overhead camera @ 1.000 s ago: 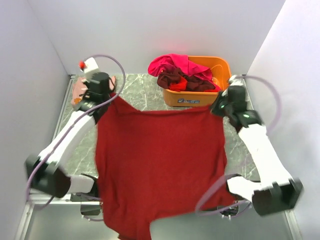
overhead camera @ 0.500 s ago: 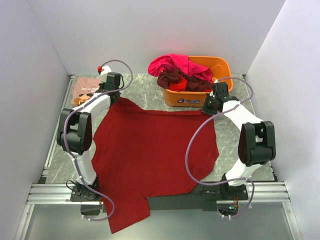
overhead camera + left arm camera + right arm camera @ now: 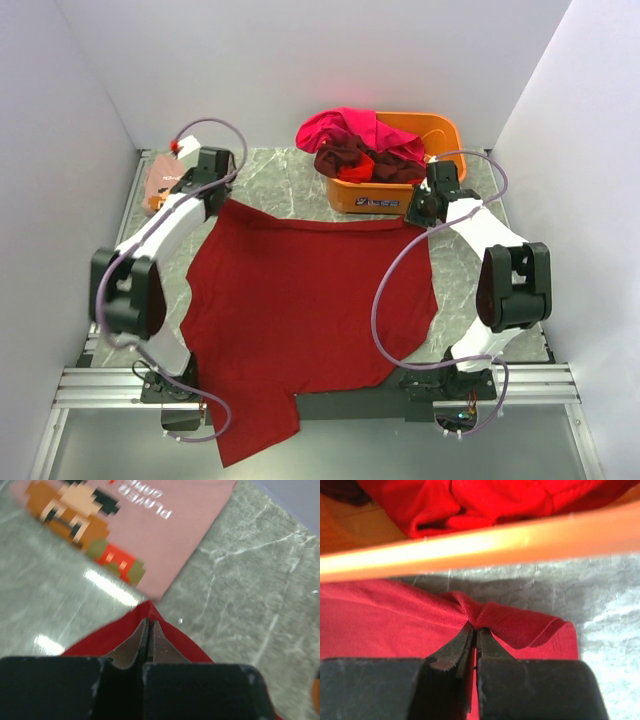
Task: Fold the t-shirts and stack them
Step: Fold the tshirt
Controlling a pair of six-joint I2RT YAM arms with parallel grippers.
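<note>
A plain dark red t-shirt (image 3: 310, 300) is spread over the marble table, its far edge held up by both grippers and its lower part hanging over the near edge. My left gripper (image 3: 225, 195) is shut on its far left corner; in the left wrist view the shut jaws (image 3: 149, 623) sit on the red cloth (image 3: 185, 640). My right gripper (image 3: 420, 215) is shut on the far right corner, where the cloth (image 3: 380, 615) bunches at the fingertips (image 3: 475, 629). A dusty pink t-shirt with a pixel-art print (image 3: 160, 180) lies folded at the far left, just beyond the left gripper (image 3: 150, 525).
An orange tub (image 3: 385, 195) stands at the back right, holding a magenta tee (image 3: 345, 128) and a maroon tee (image 3: 345, 157); its rim (image 3: 470, 550) is close in front of the right gripper. White walls enclose the table on three sides.
A second ago both grippers held the red shirt up in the air; they have lowered it but its far edge is still held above the table. The left arm has shifted slightly left.
</note>
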